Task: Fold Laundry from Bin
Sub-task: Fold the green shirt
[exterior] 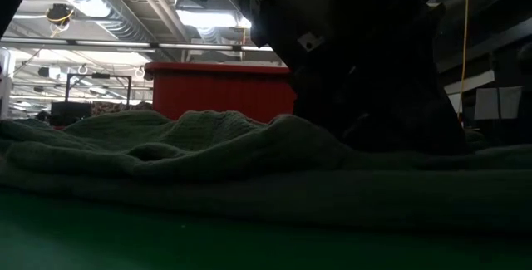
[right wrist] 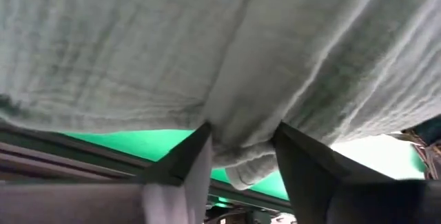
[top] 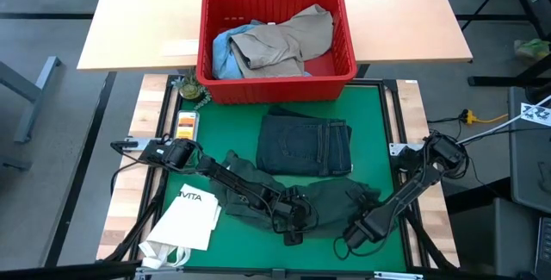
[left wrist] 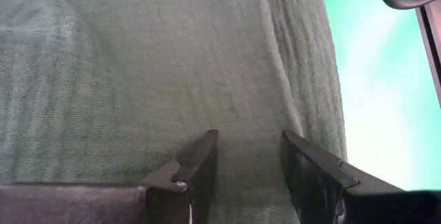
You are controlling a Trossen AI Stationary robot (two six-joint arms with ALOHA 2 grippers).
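Note:
The dark green shirt (top: 331, 201) lies crumpled along the green mat's near side, resting on the mat. My left gripper (top: 295, 227) stands over the shirt's middle, its open fingers (left wrist: 200, 158) slanting down onto the flat cloth (left wrist: 172, 79). My right gripper (top: 355, 233) is open at the shirt's right part, with a rolled edge of the cloth (right wrist: 241, 158) between its fingers. Dark navy trousers (top: 306, 146) lie folded at mid-mat. The red bin (top: 275, 86) at the far edge holds a khaki garment (top: 288, 39) and a light blue one (top: 224, 52). My left gripper slants down onto the shirt from the table's left; whether its fingertips touch the cloth, I cannot tell. My right gripper comes steeply from above, and a rolled fold at the shirt's edge (right wrist: 238, 169) fills the gap between its fingers; the rest of the shirt lies slack on the mat.
A white cloth bag printed "VITA" (top: 189, 220) lies at the mat's near left corner. A small orange-labelled item (top: 185, 125) and a small plant-like thing (top: 191, 88) sit by the mat's left edge. In the low view the shirt (exterior: 208, 149) lies in front of the bin (exterior: 220, 91).

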